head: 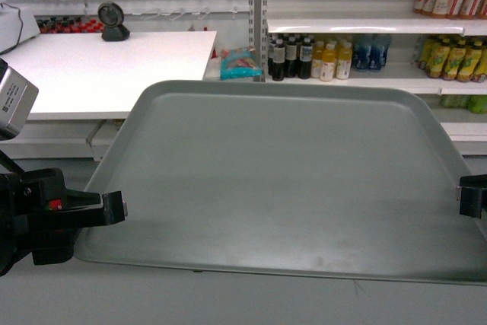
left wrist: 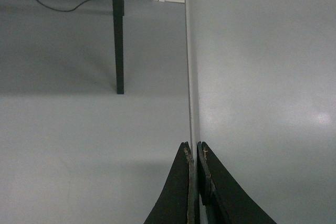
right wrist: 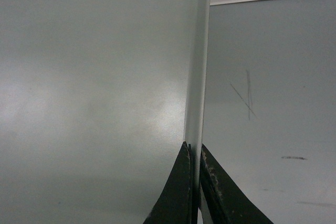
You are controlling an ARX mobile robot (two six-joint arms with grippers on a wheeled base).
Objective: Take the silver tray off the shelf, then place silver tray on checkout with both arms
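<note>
The silver tray (head: 289,173) was already off the shelf (head: 358,27) and hung level in the air above the grey floor, near the robot. The left pincer (head: 118,207) was clamped on the rim of its left edge, and the right pincer (head: 466,194) gripped the right edge; both wrist views showed the fingers pinched tight around the rim. The checkout tabletop (head: 91,66) stood far left, well apart. Carrying the tray over and setting it down there seemed to remain.
</note>
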